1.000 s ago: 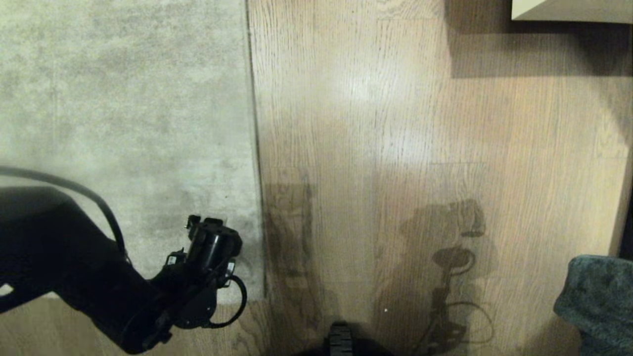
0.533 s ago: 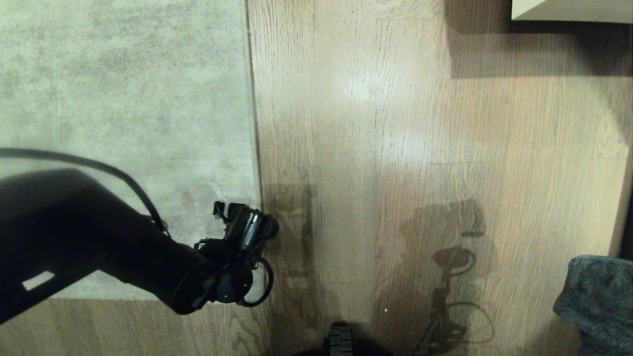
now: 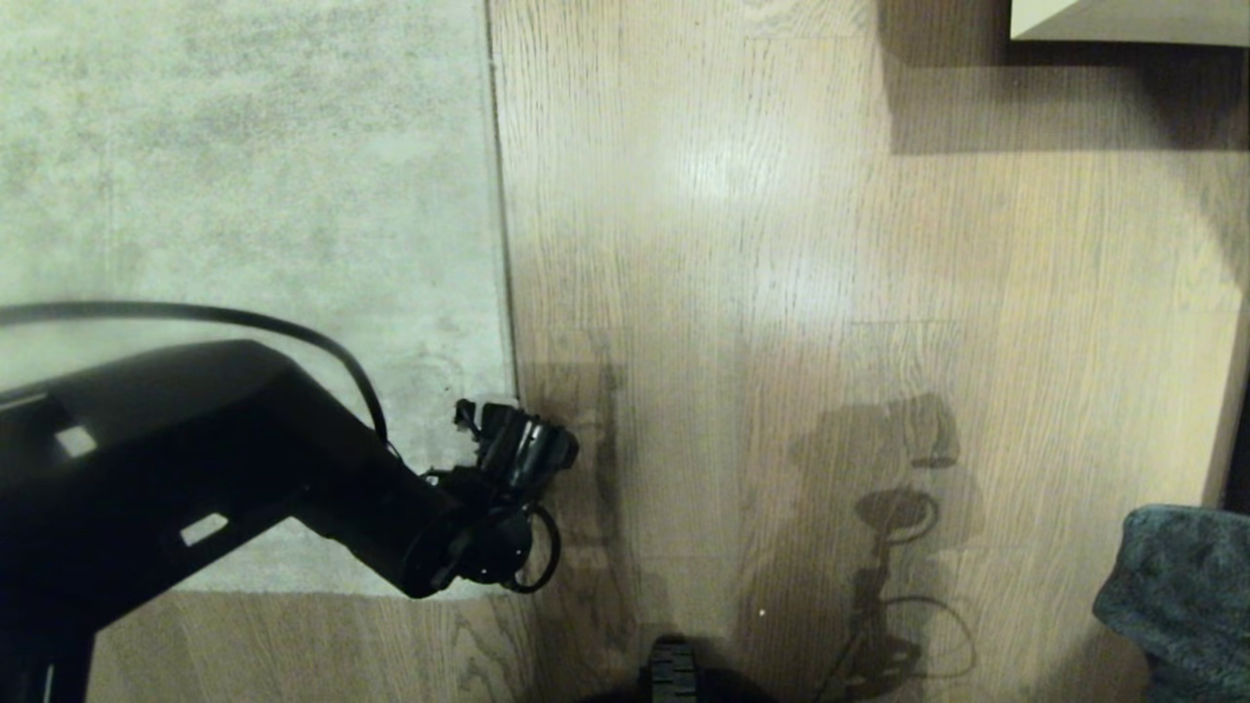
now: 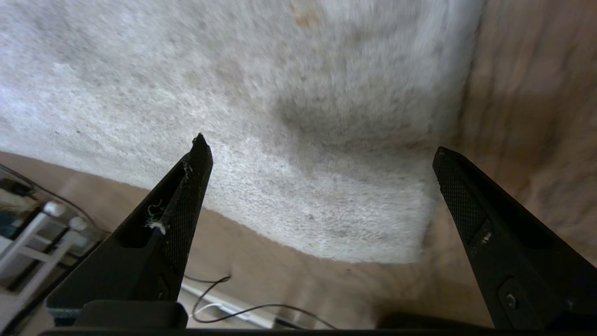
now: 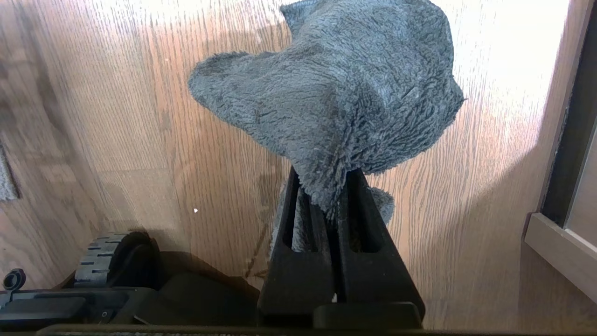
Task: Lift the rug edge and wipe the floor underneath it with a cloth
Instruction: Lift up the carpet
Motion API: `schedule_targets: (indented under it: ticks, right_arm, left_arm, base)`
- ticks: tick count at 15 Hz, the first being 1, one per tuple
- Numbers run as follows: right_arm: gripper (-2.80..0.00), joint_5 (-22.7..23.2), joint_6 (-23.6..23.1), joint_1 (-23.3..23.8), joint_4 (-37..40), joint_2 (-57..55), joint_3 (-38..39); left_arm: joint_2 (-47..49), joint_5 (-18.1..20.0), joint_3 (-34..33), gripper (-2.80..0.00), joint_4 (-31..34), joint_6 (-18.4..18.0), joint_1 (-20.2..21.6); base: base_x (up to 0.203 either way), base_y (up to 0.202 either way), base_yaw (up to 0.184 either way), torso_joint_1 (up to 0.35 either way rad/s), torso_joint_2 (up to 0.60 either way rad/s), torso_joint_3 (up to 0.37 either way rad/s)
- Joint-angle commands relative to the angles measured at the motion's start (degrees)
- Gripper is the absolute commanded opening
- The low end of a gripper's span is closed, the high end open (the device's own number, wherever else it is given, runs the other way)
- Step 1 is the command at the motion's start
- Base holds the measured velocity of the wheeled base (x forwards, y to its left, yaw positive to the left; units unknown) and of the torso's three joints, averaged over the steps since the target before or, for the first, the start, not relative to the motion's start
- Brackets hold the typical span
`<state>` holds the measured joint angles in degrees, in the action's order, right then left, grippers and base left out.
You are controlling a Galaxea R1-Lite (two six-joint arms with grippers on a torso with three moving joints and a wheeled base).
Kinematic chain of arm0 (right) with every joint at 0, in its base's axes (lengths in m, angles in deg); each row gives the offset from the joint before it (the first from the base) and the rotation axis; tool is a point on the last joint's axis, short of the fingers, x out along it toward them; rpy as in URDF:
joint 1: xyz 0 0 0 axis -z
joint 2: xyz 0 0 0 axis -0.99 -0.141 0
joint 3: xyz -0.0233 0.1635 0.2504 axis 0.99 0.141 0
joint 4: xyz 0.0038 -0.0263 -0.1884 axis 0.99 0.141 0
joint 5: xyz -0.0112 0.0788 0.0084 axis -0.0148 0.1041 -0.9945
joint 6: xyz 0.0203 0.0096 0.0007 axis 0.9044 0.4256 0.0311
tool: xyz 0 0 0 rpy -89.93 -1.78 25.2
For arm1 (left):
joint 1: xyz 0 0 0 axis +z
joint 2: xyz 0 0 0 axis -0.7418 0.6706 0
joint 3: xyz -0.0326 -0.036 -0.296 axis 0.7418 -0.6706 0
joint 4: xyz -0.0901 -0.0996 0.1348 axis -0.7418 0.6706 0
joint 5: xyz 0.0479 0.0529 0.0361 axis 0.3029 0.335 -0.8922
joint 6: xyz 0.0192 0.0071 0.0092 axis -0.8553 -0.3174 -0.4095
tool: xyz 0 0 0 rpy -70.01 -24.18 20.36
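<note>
The pale mottled rug (image 3: 244, 195) covers the left of the head view, lying flat on the wood-grain floor (image 3: 830, 244). My left gripper (image 3: 527, 454) hangs over the rug's right edge near its near corner. In the left wrist view this gripper (image 4: 321, 147) is open, its fingers wide apart above the rug (image 4: 280, 116) corner, with nothing between them. My right gripper (image 5: 325, 179) is shut on the fuzzy grey-teal cloth (image 5: 336, 93), which bunches out past the fingertips above the floor. In the head view the cloth (image 3: 1182, 596) shows at the lower right.
A pale furniture corner (image 3: 1123, 20) casts a shadow at the top right. A dark frame (image 3: 1240, 459) runs along the right edge. The robot's base wheel (image 3: 672, 674) sits at the bottom centre. A thin black cable (image 4: 224, 308) lies beyond the rug's near edge.
My left arm has swung right, from over the rug's near corner to its right edge. The rug, the cloth and the right arm have not moved.
</note>
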<state>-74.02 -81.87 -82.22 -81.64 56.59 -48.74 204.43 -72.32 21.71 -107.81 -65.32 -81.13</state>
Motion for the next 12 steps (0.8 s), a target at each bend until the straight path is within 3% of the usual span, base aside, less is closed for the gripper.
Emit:
schedule_targets:
  ticks: [1,12]
  right_arm:
    - [-2.80,-0.02,0.04,-0.02,-0.03,-0.09,0.00]
    - [-2.80,-0.02,0.04,-0.02,-0.03,-0.09,0.00]
  left_arm:
    - [1.55,-0.41,0.09,0.00,-0.24,-1.68,0.75]
    - [0.44,-3.15,-1.67,0.00,-0.52,-4.87,4.59]
  base:
    - [0.000,0.000,0.000,0.000,0.00,0.000]
    - [0.000,0.000,0.000,0.000,0.00,0.000]
